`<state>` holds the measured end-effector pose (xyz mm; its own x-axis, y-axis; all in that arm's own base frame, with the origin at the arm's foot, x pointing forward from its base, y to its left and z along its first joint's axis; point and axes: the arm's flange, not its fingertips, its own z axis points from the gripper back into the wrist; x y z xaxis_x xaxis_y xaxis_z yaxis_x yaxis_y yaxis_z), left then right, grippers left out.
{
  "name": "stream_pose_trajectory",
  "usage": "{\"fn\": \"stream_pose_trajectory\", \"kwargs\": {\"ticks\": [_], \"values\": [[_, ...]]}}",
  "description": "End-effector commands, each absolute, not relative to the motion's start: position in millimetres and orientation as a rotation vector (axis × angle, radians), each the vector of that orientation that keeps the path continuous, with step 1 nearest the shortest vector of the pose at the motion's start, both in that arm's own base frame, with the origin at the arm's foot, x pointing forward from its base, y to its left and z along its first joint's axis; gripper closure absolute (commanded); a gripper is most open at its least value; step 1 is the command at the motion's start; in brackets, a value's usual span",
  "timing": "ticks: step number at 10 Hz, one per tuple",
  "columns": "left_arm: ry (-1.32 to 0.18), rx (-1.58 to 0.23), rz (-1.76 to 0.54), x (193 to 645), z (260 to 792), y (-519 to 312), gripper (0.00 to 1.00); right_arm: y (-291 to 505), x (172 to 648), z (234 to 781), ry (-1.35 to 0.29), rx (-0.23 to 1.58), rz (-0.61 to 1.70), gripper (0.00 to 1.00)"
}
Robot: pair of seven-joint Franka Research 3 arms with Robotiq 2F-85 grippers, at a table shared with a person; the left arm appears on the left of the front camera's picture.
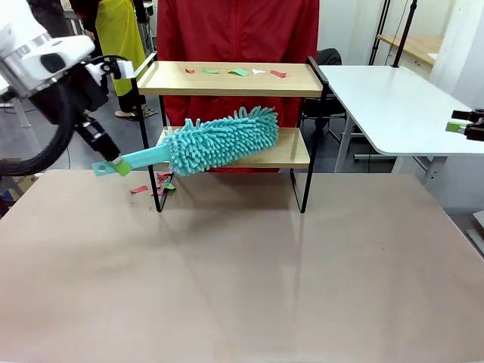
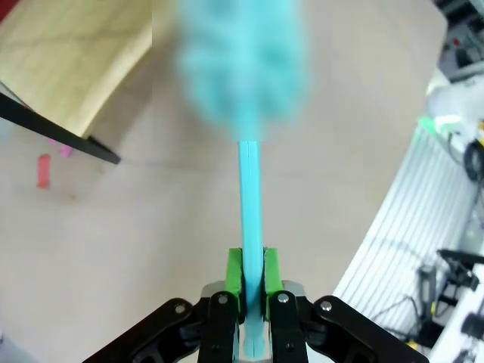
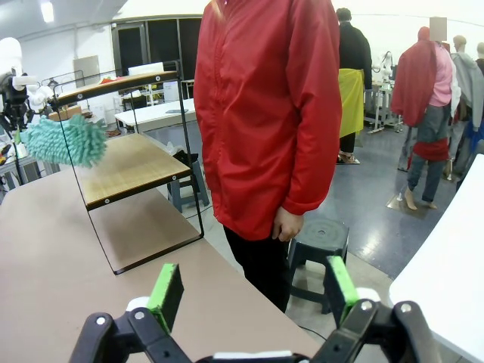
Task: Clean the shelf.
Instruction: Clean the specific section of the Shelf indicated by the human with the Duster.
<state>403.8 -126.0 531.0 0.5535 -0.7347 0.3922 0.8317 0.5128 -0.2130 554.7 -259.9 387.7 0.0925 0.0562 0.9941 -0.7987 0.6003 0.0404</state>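
Observation:
The shelf stands at the table's far side, two wooden boards in a thin black frame. Small red, green and white scraps lie on its top board. My left gripper is shut on the teal handle of a fluffy teal duster, whose head is held in the air in front of the lower board. In the left wrist view the green pads pinch the handle and the duster head is blurred. My right gripper stands open with nothing between its fingers, off at the right table edge.
Several red, pink and green scraps lie on the table by the shelf's left legs. A person in a red jacket stands right behind the shelf. A white table sits at the back right.

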Motion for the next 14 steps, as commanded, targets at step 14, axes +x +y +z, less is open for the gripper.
{"fn": "stream_pose_trajectory", "kwargs": {"ticks": [14], "values": [[0.614, 0.259, -1.211, 353.0, 670.0, -42.5, 0.87, -257.8, 554.5, 389.8, -1.338, 0.704, 0.722, 0.00]]}}
